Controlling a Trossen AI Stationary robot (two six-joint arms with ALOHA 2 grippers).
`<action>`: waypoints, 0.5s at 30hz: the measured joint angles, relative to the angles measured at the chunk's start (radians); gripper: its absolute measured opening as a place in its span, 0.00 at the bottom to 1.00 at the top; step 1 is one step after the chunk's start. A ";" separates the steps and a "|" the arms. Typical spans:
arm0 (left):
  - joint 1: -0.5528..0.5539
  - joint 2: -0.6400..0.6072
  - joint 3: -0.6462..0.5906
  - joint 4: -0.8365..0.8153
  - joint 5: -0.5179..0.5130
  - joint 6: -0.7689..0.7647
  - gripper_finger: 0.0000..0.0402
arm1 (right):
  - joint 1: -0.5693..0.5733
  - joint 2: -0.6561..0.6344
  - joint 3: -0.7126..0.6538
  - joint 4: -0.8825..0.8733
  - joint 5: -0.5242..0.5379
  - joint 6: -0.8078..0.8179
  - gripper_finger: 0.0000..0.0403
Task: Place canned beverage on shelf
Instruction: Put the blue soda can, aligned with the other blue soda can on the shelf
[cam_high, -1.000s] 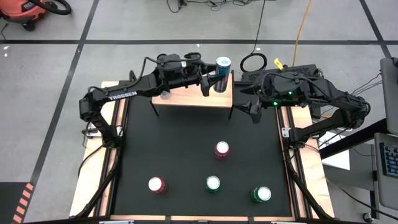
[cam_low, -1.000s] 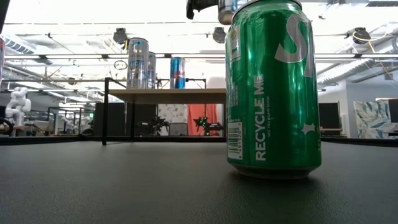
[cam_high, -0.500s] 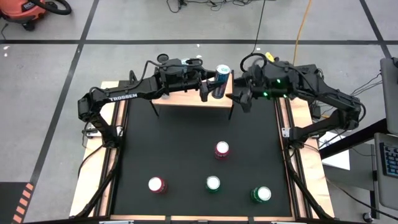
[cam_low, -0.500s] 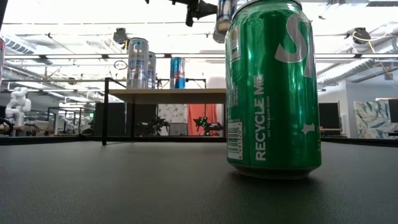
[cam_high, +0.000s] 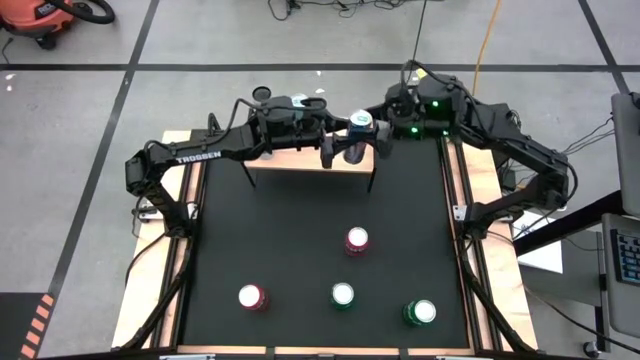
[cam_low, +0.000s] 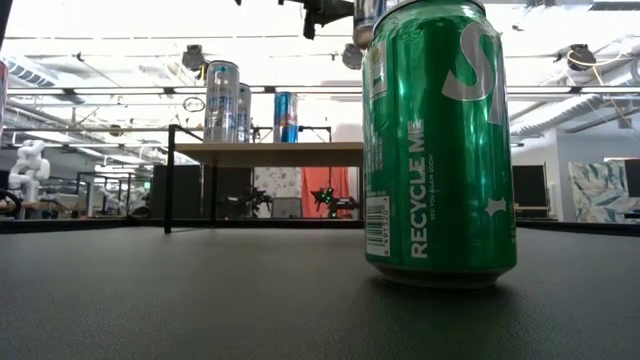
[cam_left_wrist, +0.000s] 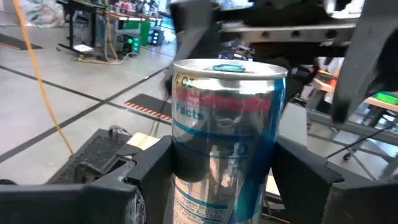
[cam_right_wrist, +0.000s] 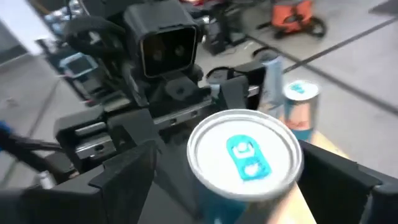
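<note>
A blue can (cam_high: 359, 123) is held clamped in the left pincer (cam_high: 343, 148) above the shelf's (cam_high: 300, 158) right end, the right pincer (cam_high: 378, 138) spread around it; three cans (cam_low: 222, 100) are already shelved, four (cam_high: 343, 294) are left on the counter (cam_high: 300, 220).

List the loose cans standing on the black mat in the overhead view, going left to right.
Red-rimmed can → white-topped green can → pink can → dark green can.

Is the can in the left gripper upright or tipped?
Upright: the silver-blue can stands vertical between the left gripper fingers, its lid facing up, over the shelf.
</note>
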 joint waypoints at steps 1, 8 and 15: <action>-0.001 0.000 0.000 0.000 0.009 0.000 0.59 | -0.004 0.007 0.000 -0.003 -0.026 0.006 0.84; -0.001 0.000 0.000 0.000 0.029 0.000 0.59 | -0.008 0.034 -0.001 0.022 -0.063 0.015 0.75; 0.003 0.000 0.001 0.003 0.039 0.002 0.59 | -0.025 0.006 -0.001 0.013 -0.063 0.019 0.65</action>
